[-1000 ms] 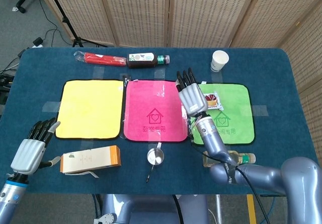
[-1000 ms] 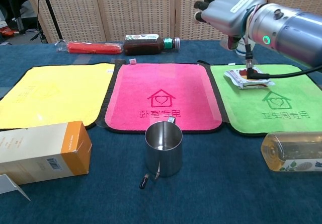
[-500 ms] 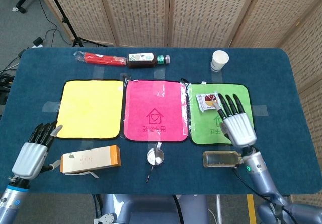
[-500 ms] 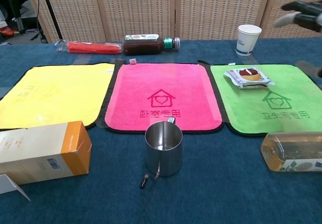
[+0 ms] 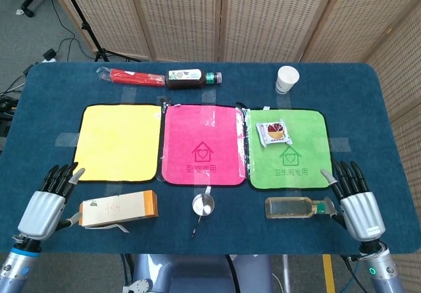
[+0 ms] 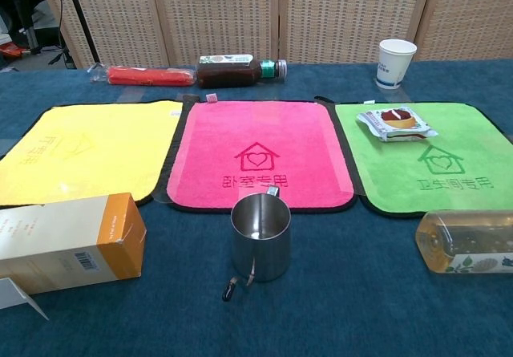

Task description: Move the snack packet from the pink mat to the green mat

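The snack packet [image 5: 273, 133] [image 6: 397, 123] lies flat on the far left part of the green mat [image 5: 299, 164] [image 6: 449, 176]. The pink mat [image 5: 204, 145] [image 6: 256, 152] carries nothing. My right hand [image 5: 355, 203] hovers low at the table's near right corner, fingers spread and holding nothing, well clear of the packet. At the near left corner my left hand [image 5: 47, 201] is likewise open, beside a carton. Neither hand shows in the chest view.
A yellow mat [image 5: 118, 141] lies left of the pink one. Near the front edge are a carton [image 5: 118, 209], a steel cup [image 5: 202, 206] and a lying bottle [image 5: 296, 207]. A paper cup [image 5: 287, 79], a dark bottle [image 5: 192, 77] and a red packet [image 5: 131, 77] line the far side.
My right hand has pulled back from above the green mat to the near right corner, leaving the chest view. The packet stays on the green mat. The left hand barely moved.
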Robot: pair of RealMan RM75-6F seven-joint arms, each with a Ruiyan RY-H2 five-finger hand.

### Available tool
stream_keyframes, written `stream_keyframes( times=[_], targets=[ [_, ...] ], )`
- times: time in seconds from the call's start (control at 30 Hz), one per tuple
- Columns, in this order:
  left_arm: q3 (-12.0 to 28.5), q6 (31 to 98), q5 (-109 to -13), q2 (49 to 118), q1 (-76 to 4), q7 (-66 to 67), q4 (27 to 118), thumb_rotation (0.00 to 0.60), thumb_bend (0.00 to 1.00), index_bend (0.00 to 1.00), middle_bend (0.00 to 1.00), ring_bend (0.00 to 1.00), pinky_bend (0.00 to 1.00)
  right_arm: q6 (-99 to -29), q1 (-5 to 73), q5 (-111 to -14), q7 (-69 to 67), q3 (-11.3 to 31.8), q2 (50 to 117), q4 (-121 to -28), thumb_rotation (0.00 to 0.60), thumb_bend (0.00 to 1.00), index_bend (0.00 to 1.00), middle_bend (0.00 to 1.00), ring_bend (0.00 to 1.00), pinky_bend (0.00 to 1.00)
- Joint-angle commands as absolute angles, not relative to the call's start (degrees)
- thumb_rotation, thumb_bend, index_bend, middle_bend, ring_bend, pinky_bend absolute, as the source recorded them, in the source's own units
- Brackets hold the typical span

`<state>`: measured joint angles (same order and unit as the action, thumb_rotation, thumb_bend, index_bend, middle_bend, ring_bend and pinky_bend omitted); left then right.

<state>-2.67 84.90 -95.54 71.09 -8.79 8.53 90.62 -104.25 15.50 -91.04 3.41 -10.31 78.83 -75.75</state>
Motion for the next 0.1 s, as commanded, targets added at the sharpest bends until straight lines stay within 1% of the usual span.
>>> stream_keyframes(
  times=[0.03,0.1],
  targets=[
    [-2.5,84.2,-94.8,71.2,-8.9,9.1,90.7,0.6,0.12,0.0,0.0,0.0,0.0,-104.0,14.6,-91.8,2.4,-10.0,78.4,-75.5,0.6,0.47,0.14,0.0,0.0,0.0],
    [-2.4,84.1,-94.6,71.2,-8.9,9.3,90.8,0.6,0.12,0.0,0.0,0.0,0.0,-103.9,14.3,-92.1,2.0,-9.4,78.2,-75.7,0.6,0.47,0.14,0.0,0.0,0.0]
  ],
)
